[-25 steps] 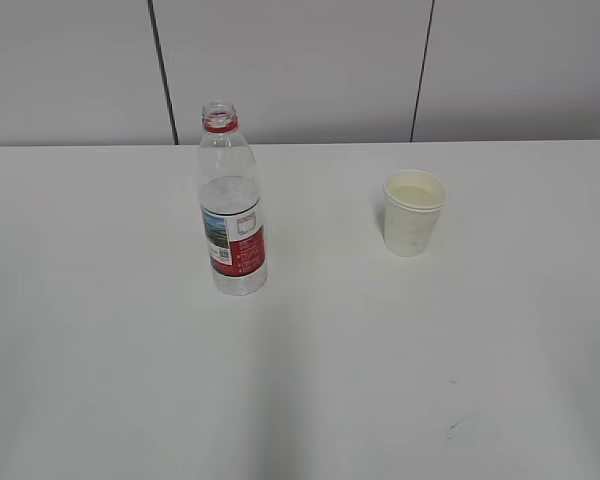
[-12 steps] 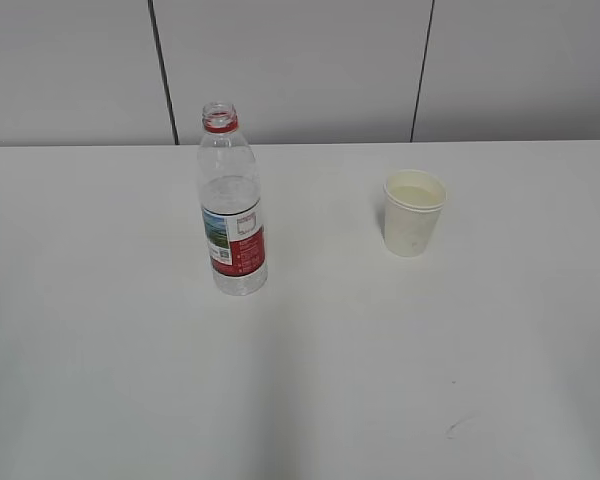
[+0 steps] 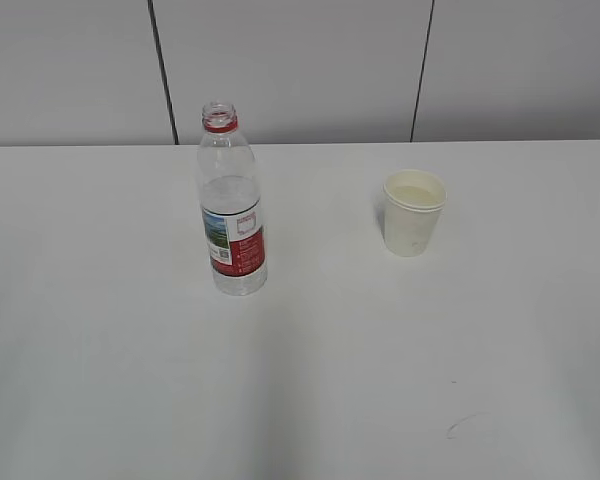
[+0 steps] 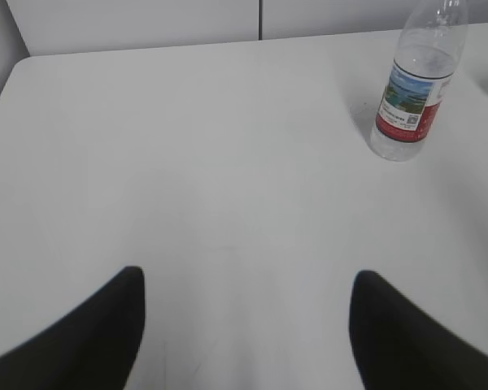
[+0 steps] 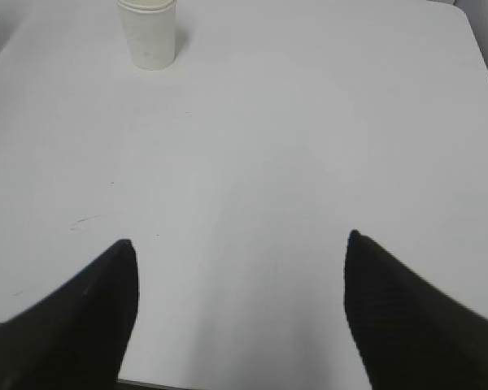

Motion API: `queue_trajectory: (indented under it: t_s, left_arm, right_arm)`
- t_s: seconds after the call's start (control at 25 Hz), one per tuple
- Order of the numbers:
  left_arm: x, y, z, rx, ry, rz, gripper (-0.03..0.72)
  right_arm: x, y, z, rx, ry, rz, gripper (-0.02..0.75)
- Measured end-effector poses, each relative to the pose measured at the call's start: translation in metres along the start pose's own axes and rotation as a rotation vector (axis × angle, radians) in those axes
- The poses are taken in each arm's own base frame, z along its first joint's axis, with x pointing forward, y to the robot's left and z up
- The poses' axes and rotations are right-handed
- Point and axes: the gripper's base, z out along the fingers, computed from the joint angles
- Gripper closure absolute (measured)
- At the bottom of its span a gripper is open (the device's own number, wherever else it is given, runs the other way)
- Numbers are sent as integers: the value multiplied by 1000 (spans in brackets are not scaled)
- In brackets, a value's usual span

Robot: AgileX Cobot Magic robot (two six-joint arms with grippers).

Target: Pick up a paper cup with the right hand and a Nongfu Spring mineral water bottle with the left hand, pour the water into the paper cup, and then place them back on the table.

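Desk [image 3: 310,390]: plain white top filling all three views, with a small dark scratch mark [image 3: 460,425] toward the 5 o'clock corner of the exterior view.
Nongfu Spring mineral water bottle [image 3: 231,200]: stands upright on the desk at about 10 o'clock from the centre of the exterior view, cap off, red neck ring at the top, red-and-white label with a green landscape picture around its lower half.
Water [image 3: 228,192]: clear liquid fills the bottle up to just above the label.
Paper cup [image 3: 413,212]: stands upright at about 2 o'clock from the centre of the exterior view, well apart from the bottle, rim up. Its inside looks pale and cream; whether it holds liquid cannot be told.
Left end effector [image 4: 244,341]: two dark fingers spread wide at the bottom edge of the left wrist view, nothing between them, only bare desk. The bottle [image 4: 413,89] sits far off at 1 o'clock from it.
Right end effector [image 5: 236,317]: fingers likewise spread wide at the bottom of the right wrist view, holding nothing, over the near edge of the desk. The cup [image 5: 149,31] stands well away at 11 o'clock, and the scratch mark lies near the left finger [image 5: 81,317] at about 10 o'clock.
Arms in exterior view: neither shows there.
Wall [image 3: 300,70]: pale panels with dark vertical seams behind the desk at 12 o'clock.
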Motion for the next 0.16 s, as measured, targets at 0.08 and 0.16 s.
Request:
queue_trajectory:
  t_s: [0.08, 0.16]
  left_arm:
    - [0, 0, 0, 0, 0, 0, 215]
    - [0, 0, 0, 0, 0, 0, 215]
  right_arm:
    - [0, 0, 0, 0, 0, 0, 156]
    - [0, 0, 0, 0, 0, 0, 156]
